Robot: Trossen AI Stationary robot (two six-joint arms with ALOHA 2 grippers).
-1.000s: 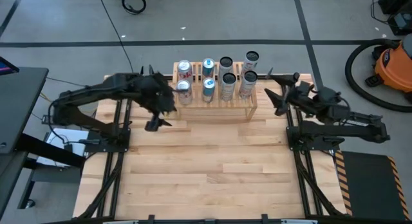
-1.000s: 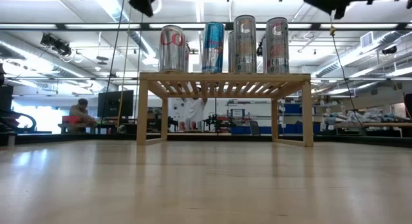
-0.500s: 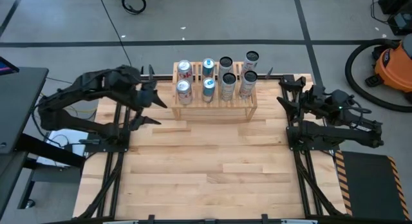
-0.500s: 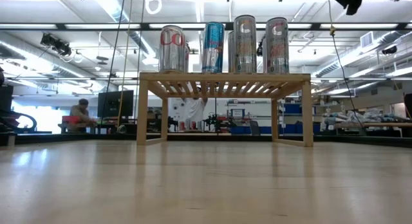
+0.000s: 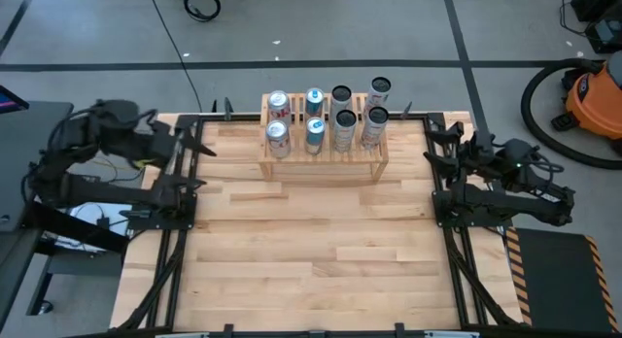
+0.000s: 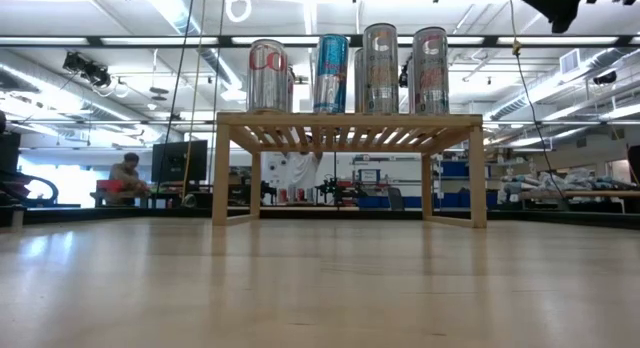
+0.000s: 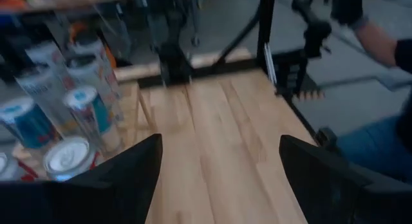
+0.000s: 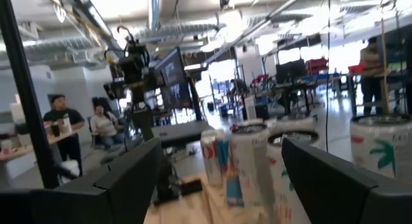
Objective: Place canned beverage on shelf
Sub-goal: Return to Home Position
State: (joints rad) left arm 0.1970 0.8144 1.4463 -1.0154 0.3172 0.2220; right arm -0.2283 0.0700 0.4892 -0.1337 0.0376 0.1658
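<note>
The light-wood shelf [image 5: 324, 155] stands at the table's far middle on its plank legs [image 6: 221, 168]. Several cans [image 5: 313, 131] stand upright on its slatted top [image 6: 348, 116]. My left gripper [image 5: 197, 142] is open and empty at the table's far left edge, well left of the shelf; its wrist view shows the cans [image 7: 90, 114] off to one side of its fingers [image 7: 219, 179]. My right gripper [image 5: 437, 149] is open and empty at the far right edge, to the right of the shelf, facing the cans [image 8: 248, 159].
Bare wooden tabletop [image 5: 311, 251] lies in front of the shelf. Dark frame posts [image 5: 185, 183] stand at both table sides. A person's arm and leg [image 7: 380, 134] show beyond the table's edge, and people sit in the room behind [image 8: 61, 130].
My left gripper has drawn back from the shelf's left end toward the table's left edge, rising and tipping up nearer to level, with nothing in it. My right gripper has pulled back a little toward the right edge. The cans have stayed in place on the shelf.
</note>
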